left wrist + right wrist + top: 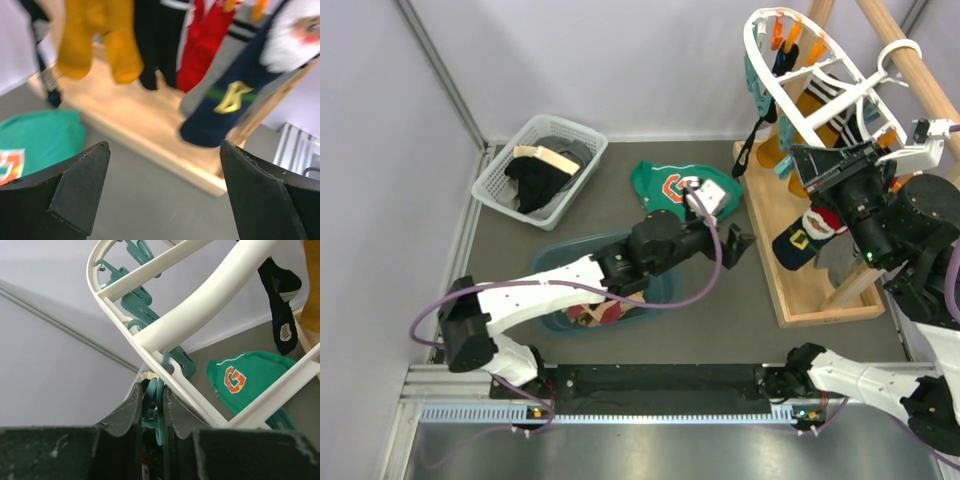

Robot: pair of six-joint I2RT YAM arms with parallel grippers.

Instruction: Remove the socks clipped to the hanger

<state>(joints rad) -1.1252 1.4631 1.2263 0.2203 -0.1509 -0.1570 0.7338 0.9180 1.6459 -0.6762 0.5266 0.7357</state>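
Surface: grey table [740, 330] boxed in by pale walls, with a wooden stand [800, 300] at the right carrying a sloping pole.
Hanger [200, 295]: white oval frame hooked over the pole and hanging tilted, its rim toward the right arm. Teal and orange clips along the bars.
Socks: most clipped and dangling over the stand's base, among them a mustard pair [100, 40], a red sock [205, 45] and a navy sock [225, 105] with a yellow emblem and a Santa face [295, 40]. A few lying in the teal bin [662, 288] under the left arm, likely the drop spot.
Right gripper [153, 397]: fingers together, clamped on 1 teal clip [159, 417] at the frame's rim, probably to steady the hanger or pinch the clip open. No sock visible in that clip.
Left gripper [162, 200]: fingers wide apart and empty, low and facing the dangling toes, seemingly lined up for the navy sock.
Bystanders: green sweatshirt [670, 185] and white basket [500, 180], both apart from the job.
Stage: judged partway, with several socks left to unclip.
Risk: frame swinging if pulled without the steadying grip.
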